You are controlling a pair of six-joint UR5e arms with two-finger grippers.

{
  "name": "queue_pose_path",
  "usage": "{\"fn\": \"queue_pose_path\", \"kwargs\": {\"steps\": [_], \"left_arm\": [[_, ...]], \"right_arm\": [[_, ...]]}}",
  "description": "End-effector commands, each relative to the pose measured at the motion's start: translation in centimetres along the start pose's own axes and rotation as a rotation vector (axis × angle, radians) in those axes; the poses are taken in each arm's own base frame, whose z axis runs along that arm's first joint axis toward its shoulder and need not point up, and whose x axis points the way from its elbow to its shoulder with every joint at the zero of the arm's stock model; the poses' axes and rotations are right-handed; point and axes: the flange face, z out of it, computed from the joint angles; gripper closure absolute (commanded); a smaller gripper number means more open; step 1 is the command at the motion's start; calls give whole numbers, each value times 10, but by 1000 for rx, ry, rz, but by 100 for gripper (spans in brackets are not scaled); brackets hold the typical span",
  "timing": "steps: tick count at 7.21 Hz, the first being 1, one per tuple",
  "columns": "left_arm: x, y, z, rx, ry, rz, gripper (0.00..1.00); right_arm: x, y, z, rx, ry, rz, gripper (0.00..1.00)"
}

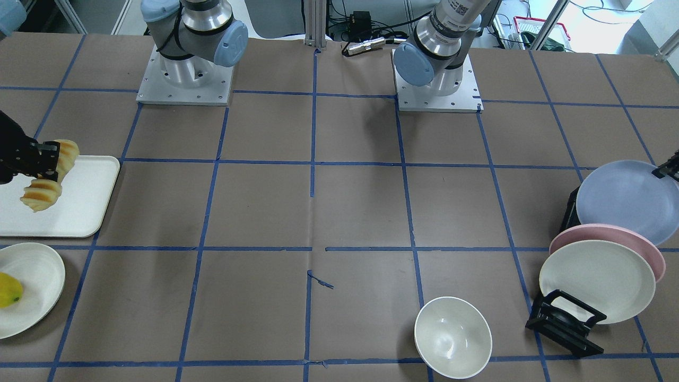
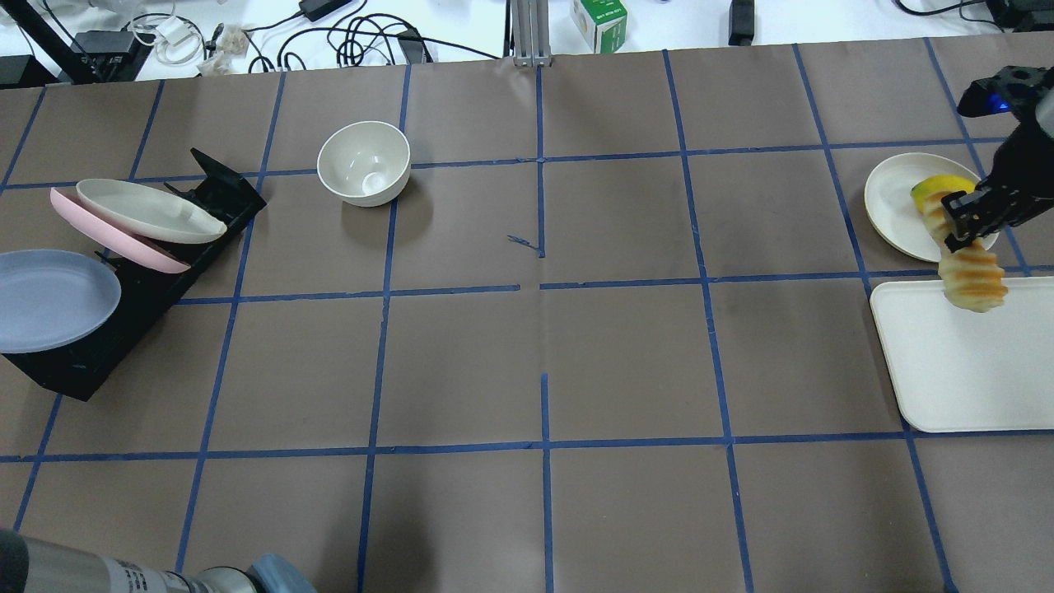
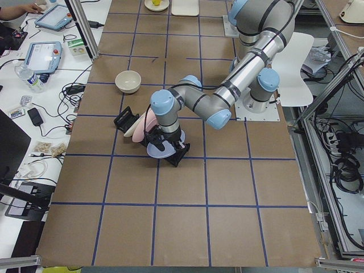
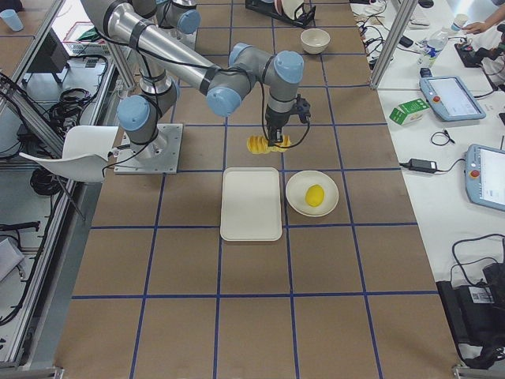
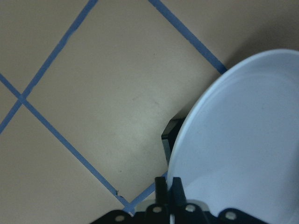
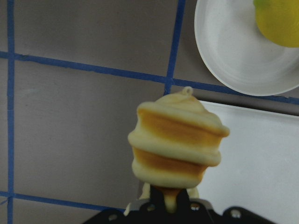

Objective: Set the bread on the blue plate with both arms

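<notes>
Bread is at far left of the front-facing view, in the air, clamped across its middle by my right gripper. Both fingers press into the loaf, jaws narrowed to its width. The 2 ridged ends stick out either side of the fingers, and the nearer end droops. In the right wrist view the loaf is end-on over a corner of the white tray, with part tray and part bare table under it. I can see no contact with the tray.

Next to the tray is a round cream plate with a yellow lemon on it, near the bread but apart from it. The table has a brown cover with a blue tape grid.

Right of centre is a white bowl, upright, alone in its square.

Then comes a black rack with 3 plates on edge, tilted:
- cream rack plate, nearest the bowl
- pink plate, just behind it
- blue plate, last, at the rack's far end, well apart from the bread at the opposite end of the table

My left gripper is at that plate's rim. The left wrist view shows 2 fingers almost together, 1 each side of the rim, pinching it. I cannot tell whether the plate rests in its slot or is lifted.
</notes>
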Motion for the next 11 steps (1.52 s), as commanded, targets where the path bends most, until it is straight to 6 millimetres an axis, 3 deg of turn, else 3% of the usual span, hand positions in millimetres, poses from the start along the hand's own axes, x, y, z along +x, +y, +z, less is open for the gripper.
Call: {"fn": "queue_pose_path", "kwargs": {"steps": [1, 2, 3, 4, 5, 6, 8, 9, 10, 11], "left_arm": [[-6, 41, -76, -2, 0, 52, 100], [-12, 75, -117, -51, 7, 61, 100], [-2, 100, -136, -80, 26, 85, 100], [44, 125, -155, -81, 79, 136, 100], [102, 162, -183, -33, 134, 240, 100], [158, 192, -198, -10, 246, 360, 100], [259, 246, -191, -1, 315, 597, 100], [311, 253, -161, 60, 333, 681, 100], [357, 257, -120, 64, 500, 730, 100], [392, 274, -64, 25, 530, 795, 100]], "right_arm": [[-41, -2, -17, 17, 4, -39, 100], [-46, 2, -20, 13, -17, -41, 100], [-64, 3, -30, 38, -23, -63, 100], [-93, -1, -35, 50, -9, -103, 100], [-108, -3, -38, 57, -11, -71, 100], [-111, -3, -40, 67, -17, -77, 100], [-117, -15, -57, 140, -49, -88, 100], [-118, -35, -37, 125, -108, -90, 100], [-126, -52, -5, 82, -119, -109, 100], [-144, -57, 0, 72, -118, -88, 100]]}}
